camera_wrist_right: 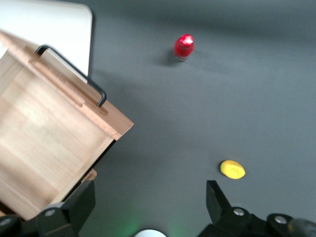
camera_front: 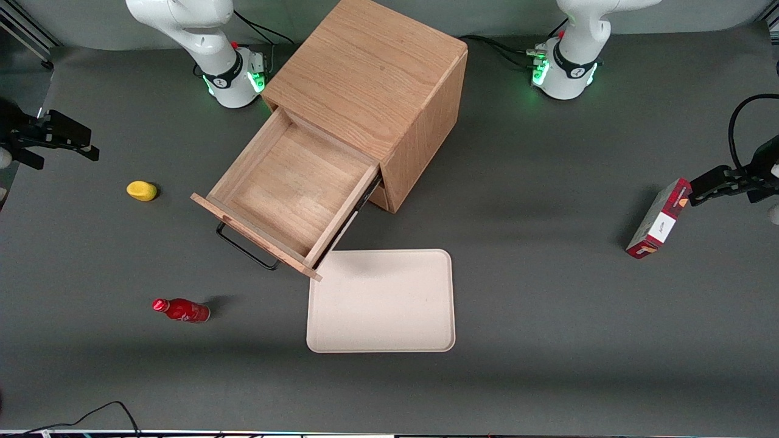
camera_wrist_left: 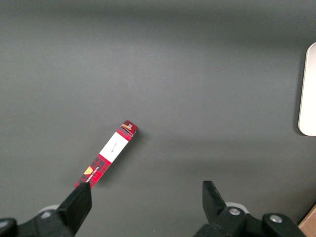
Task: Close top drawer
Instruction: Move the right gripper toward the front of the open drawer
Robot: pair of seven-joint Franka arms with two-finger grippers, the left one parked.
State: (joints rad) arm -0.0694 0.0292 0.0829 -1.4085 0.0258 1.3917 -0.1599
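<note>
At the working arm's end of the counter [camera_front: 548, 243], the end effector [camera_wrist_right: 148, 207] hangs spread and empty, clear of the pulled-out top drawer [camera_front: 292, 188], a rigid slider best pushed on its flat front by the black handle [camera_front: 243, 246].

You're looking at a robot lab bench, not a home: a dark grey mat covers the table [camera_front: 548, 304], two white arm bases [camera_front: 234, 76] with green status lights are bolted along its edge, and cables trail off them. The gripper [camera_front: 48, 137] hangs wide open at the working arm's end; near it lie a yellow toy [camera_front: 142, 190] and a red bottle [camera_front: 182, 310], staged props like the wooden cabinet [camera_front: 377, 91] and beige tray [camera_front: 381, 301] farther from it
</note>
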